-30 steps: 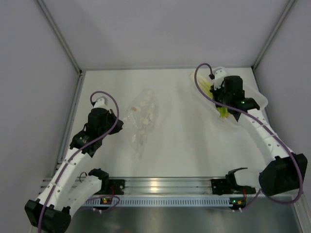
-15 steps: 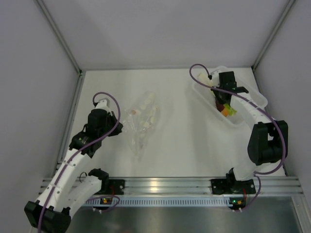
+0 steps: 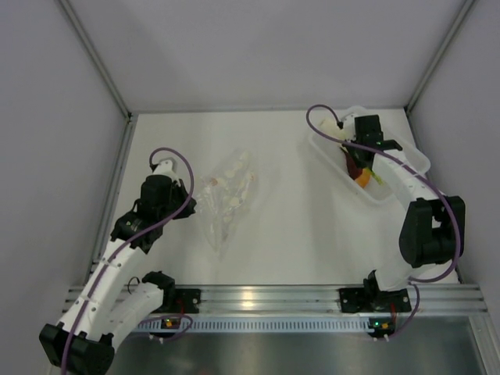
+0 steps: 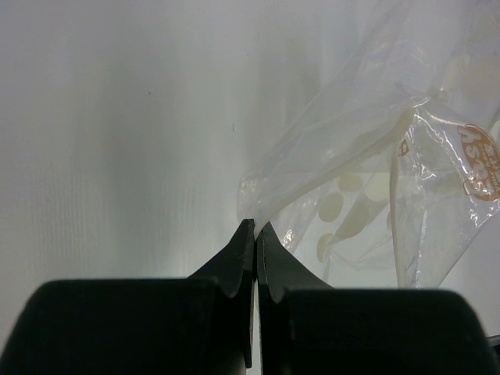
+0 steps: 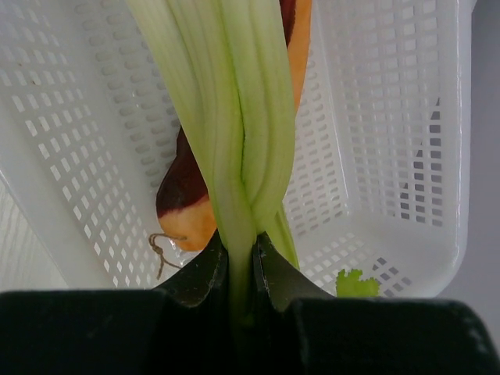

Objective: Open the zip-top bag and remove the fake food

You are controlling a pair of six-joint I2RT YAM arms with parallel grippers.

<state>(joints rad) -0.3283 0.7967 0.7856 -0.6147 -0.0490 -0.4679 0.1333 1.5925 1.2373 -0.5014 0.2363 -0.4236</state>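
Zip-top bag [image 3: 228, 199] lies left of centre on the table [image 3: 297, 234], edge pinched in the left gripper [image 4: 255, 226]. Right gripper [image 5: 241, 250] grasps the green stalk [image 5: 234, 117] over the white tray [image 5: 375, 156] holding the orange wedge [image 5: 183, 203].

My overhead camera sits above and behind the arm bases [image 3: 168, 297] and looks down on the whole table [image 3: 289, 234] from well back, so both arms fit in full. The left wrist camera looks along the left gripper [image 4: 255, 230], close in and, I think, low over the table, though the plain white surface makes that hard to judge. It shares the bag [image 4: 375, 156] with the overhead view. The right wrist camera looks past the right gripper [image 5: 241, 248] down into the tray [image 5: 391, 141], very near the stalk [image 5: 234, 117]. The overhead view shares that tray.
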